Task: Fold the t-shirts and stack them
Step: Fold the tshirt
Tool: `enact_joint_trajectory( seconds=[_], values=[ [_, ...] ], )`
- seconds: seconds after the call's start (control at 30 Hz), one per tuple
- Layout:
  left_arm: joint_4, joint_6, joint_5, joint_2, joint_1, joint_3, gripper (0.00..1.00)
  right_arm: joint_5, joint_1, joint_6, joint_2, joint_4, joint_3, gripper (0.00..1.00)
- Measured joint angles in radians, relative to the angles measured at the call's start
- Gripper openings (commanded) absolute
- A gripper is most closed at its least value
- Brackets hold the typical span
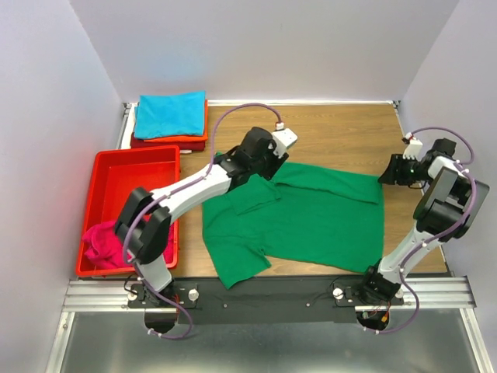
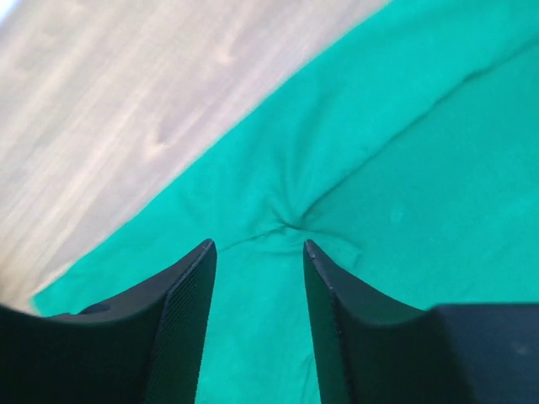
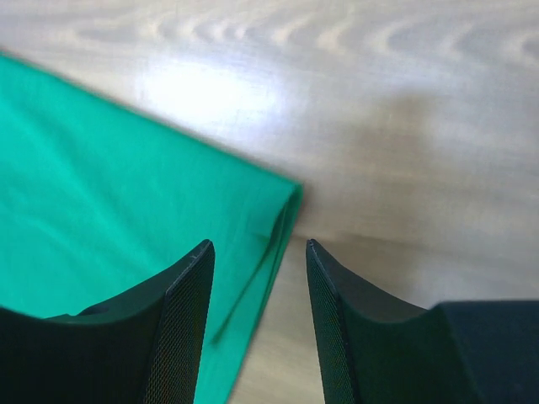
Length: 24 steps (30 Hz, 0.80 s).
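A green t-shirt (image 1: 311,214) lies spread on the wooden table, its upper edge folded over. My left gripper (image 1: 266,165) hovers over the shirt's upper left part. In the left wrist view its jaws (image 2: 257,246) stand open with nothing between them, just above a small pucker (image 2: 290,223) in the cloth. My right gripper (image 1: 387,176) is at the shirt's upper right corner. It is open (image 3: 257,246) over the doubled green edge (image 3: 276,220) and bare wood. A teal t-shirt (image 1: 169,114) tops a folded stack on orange (image 1: 180,139) and dark red ones. A magenta t-shirt (image 1: 105,241) lies crumpled in the tray.
A red plastic tray (image 1: 128,167) stands at the left of the table, beside the left arm. The folded stack sits at the back left corner. White walls close in the table on three sides. Bare wood (image 1: 349,132) shows behind the green shirt.
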Motion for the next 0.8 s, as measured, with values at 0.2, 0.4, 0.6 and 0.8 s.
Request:
enact_joint_trajectory(
  seconds=[0.2, 0.4, 0.6, 0.8],
  values=[
    [0.058, -0.012, -0.026, -0.164, 0.095, -0.098, 0.56, 0.001, 0.035, 0.05, 0.076, 0.006, 0.052, 0.52],
    [0.1, -0.021, -0.037, -0.375, 0.24, -0.266, 0.61, 0.024, 0.066, 0.069, 0.082, 0.006, 0.052, 0.27],
    [0.159, -0.016, -0.086, -0.515, 0.241, -0.415, 0.65, 0.082, 0.087, 0.094, 0.127, -0.006, 0.111, 0.0],
    [0.19, -0.005, -0.128, -0.52, 0.241, -0.443, 0.65, 0.196, 0.173, 0.173, 0.223, 0.061, 0.287, 0.0]
  ],
)
